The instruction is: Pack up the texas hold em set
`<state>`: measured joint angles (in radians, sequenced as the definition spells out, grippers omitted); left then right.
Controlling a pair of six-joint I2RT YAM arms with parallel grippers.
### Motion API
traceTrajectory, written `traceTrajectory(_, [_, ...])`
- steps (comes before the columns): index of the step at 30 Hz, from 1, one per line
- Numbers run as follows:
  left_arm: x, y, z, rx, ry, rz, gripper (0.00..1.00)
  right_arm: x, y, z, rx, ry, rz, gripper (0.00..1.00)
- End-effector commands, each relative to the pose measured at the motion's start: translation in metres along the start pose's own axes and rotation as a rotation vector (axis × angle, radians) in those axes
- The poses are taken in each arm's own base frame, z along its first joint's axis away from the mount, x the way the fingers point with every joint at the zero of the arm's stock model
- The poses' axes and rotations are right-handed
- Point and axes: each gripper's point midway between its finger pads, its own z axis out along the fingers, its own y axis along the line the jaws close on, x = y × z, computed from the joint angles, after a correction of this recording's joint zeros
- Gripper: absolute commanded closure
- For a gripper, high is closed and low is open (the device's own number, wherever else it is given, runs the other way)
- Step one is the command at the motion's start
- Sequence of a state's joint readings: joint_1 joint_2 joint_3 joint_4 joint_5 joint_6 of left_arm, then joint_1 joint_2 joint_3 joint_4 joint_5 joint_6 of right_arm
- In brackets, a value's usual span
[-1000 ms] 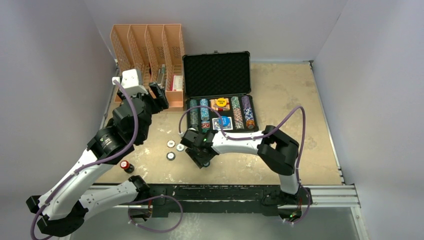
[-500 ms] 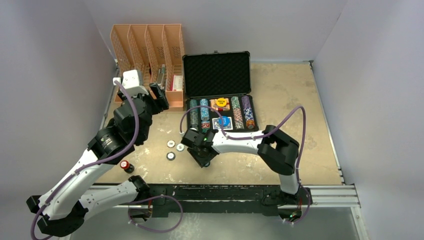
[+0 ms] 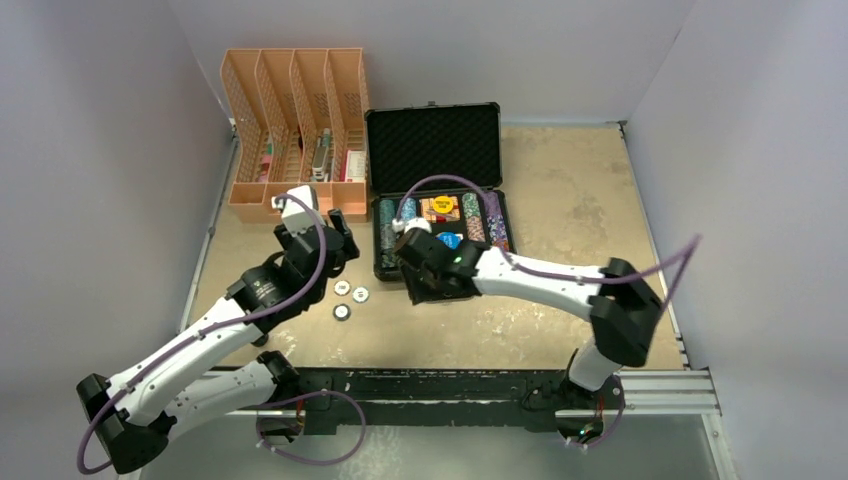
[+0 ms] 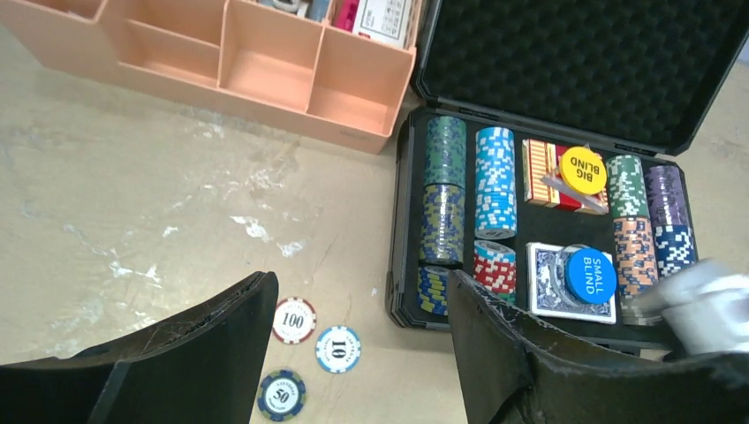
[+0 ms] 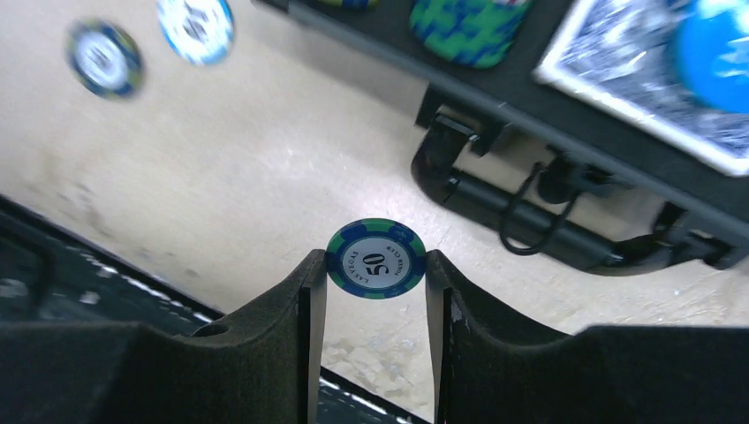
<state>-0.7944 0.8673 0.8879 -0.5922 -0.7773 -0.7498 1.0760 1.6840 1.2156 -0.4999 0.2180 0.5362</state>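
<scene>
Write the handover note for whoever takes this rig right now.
Right gripper: shut on a 50 chip, near the case's front handle.
Left gripper: open, empty, above the loose chips.
Case: open; chip rows, red deck, blue deck and blind buttons inside.
Done: most of the set is packed.
Left: place the held chip, collect the three loose chips from the table, close the lid.

Ahead of the left gripper, the case has a matt black shell and dimpled foam lining. The organiser looks like smooth matt plastic. The table is scuffed and blotchy. The chip between the right gripper's matt black fingers looks smooth.
</scene>
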Motion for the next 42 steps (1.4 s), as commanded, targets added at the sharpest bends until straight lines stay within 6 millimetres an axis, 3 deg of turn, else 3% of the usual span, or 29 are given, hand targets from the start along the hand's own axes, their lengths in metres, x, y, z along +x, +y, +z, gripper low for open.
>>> traceTrajectory(1, [-0.001,-0.020,0.001,0.086,-0.015,-0.117,0.30,-0.043,-0.008,-0.034,-0.087,-0.168,0.162,0.62])
traceTrajectory(7, [0.044,-0.070,0.007,0.342,0.118,-0.062,0.31,-0.080,-0.028,-0.054,-0.175,-0.302,0.357,0.62])
traceTrajectory(10, [0.063,-0.093,0.007,0.463,0.167,-0.067,0.38,-0.098,-0.037,-0.059,-0.226,-0.348,0.465,0.62])
traceTrajectory(15, [0.076,-0.132,-0.002,0.673,0.195,-0.130,0.41,-0.121,-0.044,-0.066,-0.336,-0.413,0.611,0.62])
traceTrajectory(19, [0.068,-0.155,-0.007,0.784,0.165,-0.161,0.41,-0.127,-0.046,-0.071,-0.425,-0.439,0.715,0.62])
traceTrajectory(25, [0.057,-0.165,0.002,0.799,0.088,-0.177,0.45,-0.126,-0.046,-0.078,-0.523,-0.441,0.798,0.62])
traceTrajectory(33, [0.065,-0.162,0.016,0.745,0.086,-0.124,0.54,-0.123,-0.039,-0.082,-0.620,-0.427,0.808,0.62])
traceTrajectory(39, [0.059,-0.164,0.016,0.749,0.063,-0.136,0.71,-0.122,-0.035,-0.081,-0.647,-0.412,0.797,0.62])
traceTrajectory(42, [0.056,-0.164,0.017,0.747,0.046,-0.130,0.84,-0.119,-0.034,-0.080,-0.654,-0.405,0.793,0.63])
